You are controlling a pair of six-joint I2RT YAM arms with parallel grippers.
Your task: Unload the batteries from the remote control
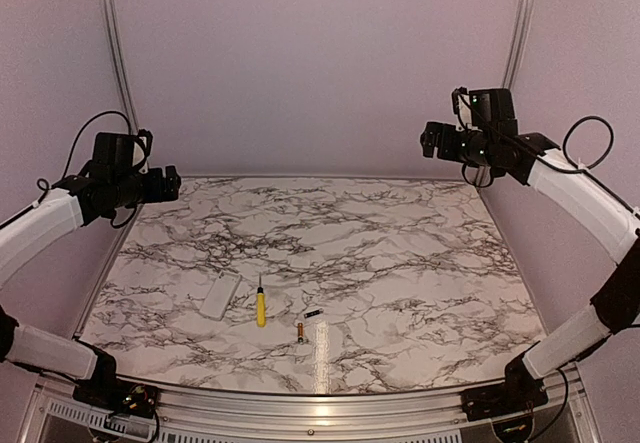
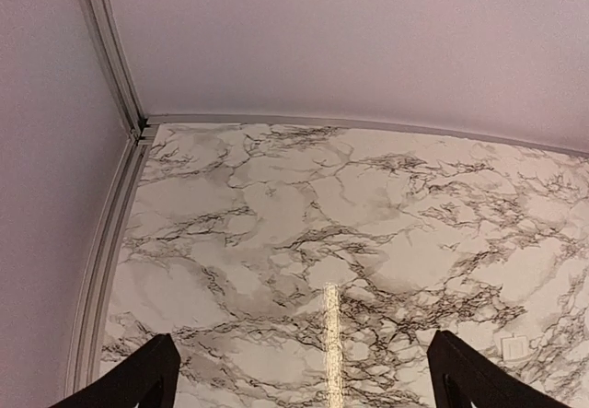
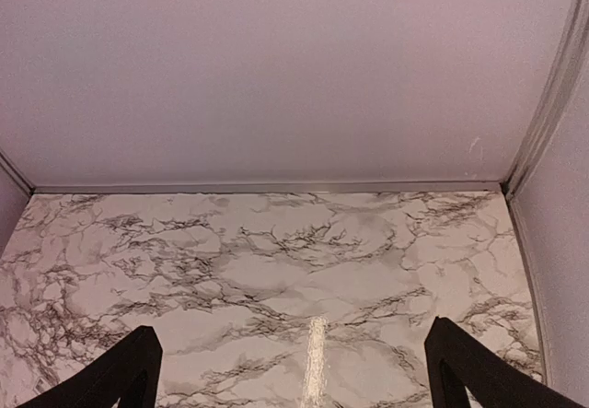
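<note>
The remote control [image 1: 220, 296], a slim white bar, lies flat on the marble table [image 1: 400, 253] at the front left. Two small batteries rest on the table to its right: a dark one [image 1: 312, 315] and a gold one [image 1: 300, 332] just in front of it. My left gripper [image 1: 170, 183] hangs high over the table's left edge, far from them, and is open with nothing between its fingers [image 2: 147, 376]. My right gripper [image 1: 428, 140] is raised at the back right, also open and empty. Neither wrist view shows the remote or the batteries.
A yellow-handled screwdriver [image 1: 260, 305] lies between the remote and the batteries. A small pale square piece [image 2: 513, 346] sits on the marble at the left wrist view's lower right. Pink walls with metal corner rails [image 1: 112, 33] enclose the table.
</note>
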